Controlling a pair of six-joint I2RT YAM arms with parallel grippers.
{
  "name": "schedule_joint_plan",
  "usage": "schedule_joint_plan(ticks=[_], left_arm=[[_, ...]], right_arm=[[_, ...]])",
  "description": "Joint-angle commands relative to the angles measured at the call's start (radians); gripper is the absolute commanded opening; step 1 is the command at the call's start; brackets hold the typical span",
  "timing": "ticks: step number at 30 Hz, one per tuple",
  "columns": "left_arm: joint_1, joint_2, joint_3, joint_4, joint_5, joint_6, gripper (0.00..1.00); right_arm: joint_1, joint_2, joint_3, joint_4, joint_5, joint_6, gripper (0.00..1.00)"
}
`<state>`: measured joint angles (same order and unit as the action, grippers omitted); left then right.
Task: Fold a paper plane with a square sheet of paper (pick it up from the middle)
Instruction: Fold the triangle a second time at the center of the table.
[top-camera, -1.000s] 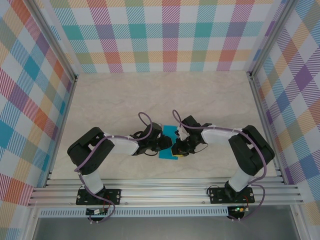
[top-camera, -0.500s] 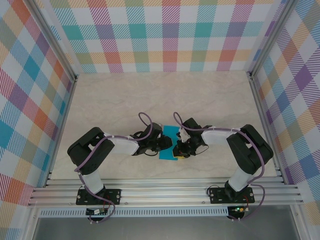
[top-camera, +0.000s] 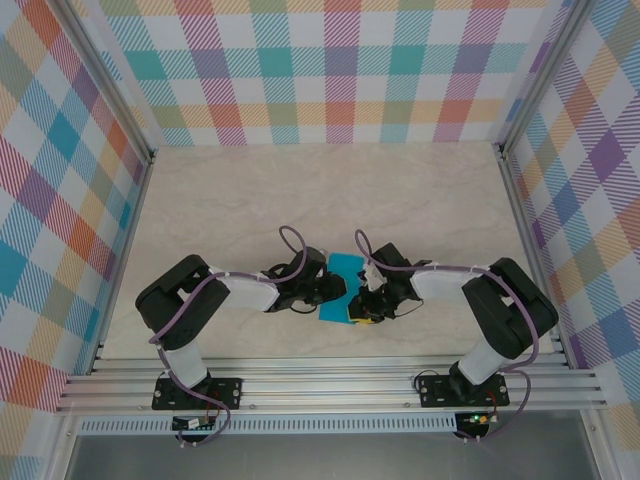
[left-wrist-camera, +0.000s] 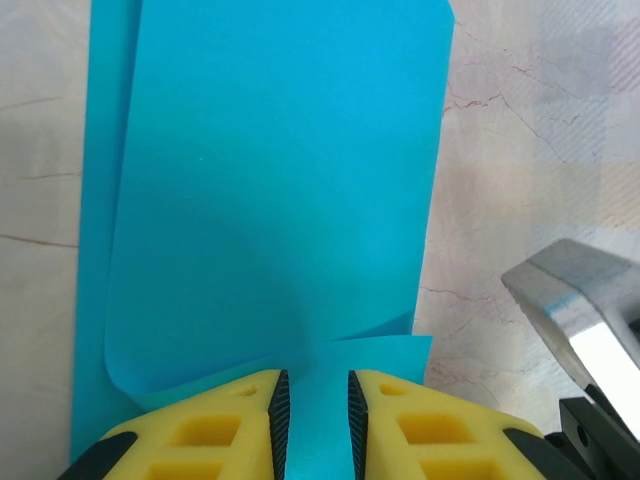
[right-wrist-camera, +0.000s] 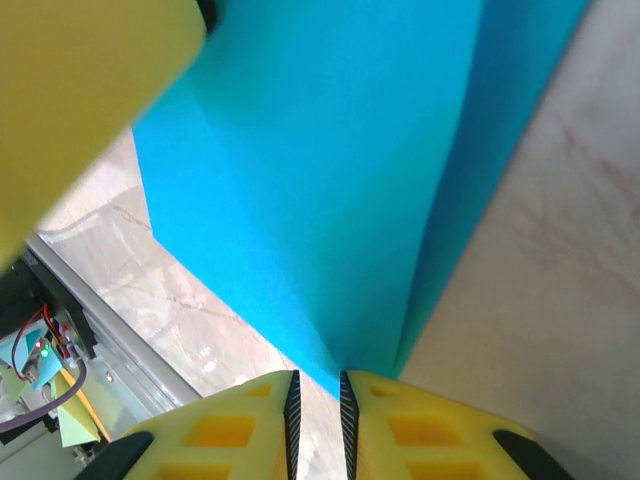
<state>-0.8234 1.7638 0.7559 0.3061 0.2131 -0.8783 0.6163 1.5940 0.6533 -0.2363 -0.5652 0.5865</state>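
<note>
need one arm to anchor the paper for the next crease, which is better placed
Left, probably: the left tool is over the sheet, its fingers slightly apart. The right tool meets just the fold's tip.

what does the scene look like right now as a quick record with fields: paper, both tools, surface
item: sheet of paper, teal-blue, folded over itself, one layer offset along an edge
location: front middle of the table, between the two arms
left tool: jaws narrow, slightly open over the paper
right tool: jaws narrow, slightly open at a folded corner of the paper
plane shape: not yet formed
surface: pale marbled tabletop
</note>
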Motion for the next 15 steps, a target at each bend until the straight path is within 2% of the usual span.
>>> schedule_joint_plan(ticks=[1,5,10,15], left_arm=[[-0.004,0.029,-0.010,-0.055,-0.028,0.004,0.25],[-0.004,0.027,-0.012,-0.050,-0.026,0.005,0.25],[-0.003,0.029,-0.006,-0.048,-0.020,0.007,0.25],[-0.004,0.028,-0.006,-0.045,-0.015,0.008,0.25]], right_arm=[[0.003,-0.014,-0.021,-0.072,-0.025,0.029,0.22],[0.003,0.009,-0.002,-0.107,0.023,0.026,0.23],[0.004,0.094,0.031,-0.147,0.073,0.016,0.19],[0.004,-0.036,0.046,-0.149,0.046,0.030,0.21]])
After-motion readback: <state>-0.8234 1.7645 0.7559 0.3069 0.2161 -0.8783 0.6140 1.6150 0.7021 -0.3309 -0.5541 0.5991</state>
